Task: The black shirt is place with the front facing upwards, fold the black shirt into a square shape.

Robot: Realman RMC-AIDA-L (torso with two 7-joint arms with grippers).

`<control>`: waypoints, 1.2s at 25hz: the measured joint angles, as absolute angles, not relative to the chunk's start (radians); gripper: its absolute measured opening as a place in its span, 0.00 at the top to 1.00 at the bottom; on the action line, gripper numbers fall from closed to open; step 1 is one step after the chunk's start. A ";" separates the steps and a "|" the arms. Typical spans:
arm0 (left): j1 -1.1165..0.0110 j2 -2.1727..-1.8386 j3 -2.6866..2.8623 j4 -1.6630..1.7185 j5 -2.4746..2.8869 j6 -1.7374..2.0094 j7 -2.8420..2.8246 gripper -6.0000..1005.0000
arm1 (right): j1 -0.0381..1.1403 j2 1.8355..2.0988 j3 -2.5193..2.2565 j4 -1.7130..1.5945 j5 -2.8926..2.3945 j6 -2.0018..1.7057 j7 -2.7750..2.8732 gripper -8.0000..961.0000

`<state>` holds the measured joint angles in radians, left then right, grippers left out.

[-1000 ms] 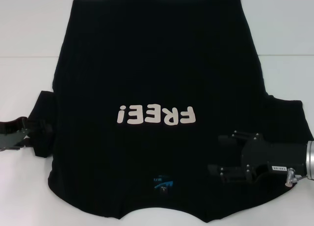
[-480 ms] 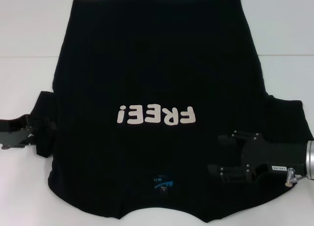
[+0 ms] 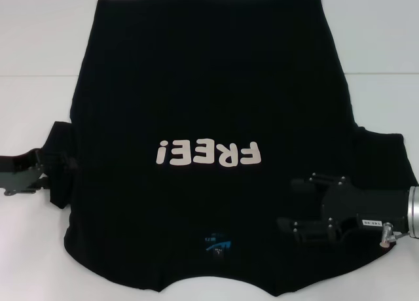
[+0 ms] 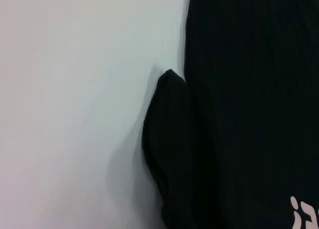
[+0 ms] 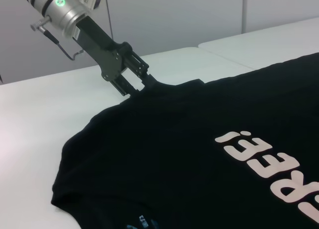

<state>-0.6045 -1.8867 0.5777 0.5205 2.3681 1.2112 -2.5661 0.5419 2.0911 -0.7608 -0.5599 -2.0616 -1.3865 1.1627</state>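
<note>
Large black cloth T-shirt (image 3: 209,105) with white "FREE!" lettering lay flat, front up, on white table (image 3: 39,52). Left gripper (image 5: 142,87) was open at the T-shirt's bunched left sleeve. Right gripper (image 3: 291,206) hovered over the right shoulder, fingers spread, empty.

Black right end effector (image 3: 291,204) with screws, silver wrist ring, white label, perhaps a thin cable
</note>
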 joint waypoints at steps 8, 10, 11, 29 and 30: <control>-0.607 -1.887 0.609 0.518 2.386 1.170 -2.569 0.28 | 0.543 2.092 -0.761 -0.559 -2.062 -1.384 1.163 0.05; -0.608 -1.887 0.617 0.519 2.390 1.167 -2.572 0.28 | 0.543 2.092 -0.761 -0.559 -2.062 -1.384 1.163 0.05; -0.609 -1.887 0.617 0.520 2.393 1.167 -2.572 0.28 | 0.543 2.092 -0.761 -0.559 -2.062 -1.384 1.163 0.05; -0.624 -1.908 0.660 0.552 2.410 1.140 -2.553 0.35 | 0.548 2.092 -0.761 -0.558 -2.061 -1.384 1.163 0.05; -0.622 -1.913 0.660 0.566 2.410 1.139 -2.553 0.41 | 0.548 2.092 -0.761 -0.558 -2.061 -1.384 1.163 0.05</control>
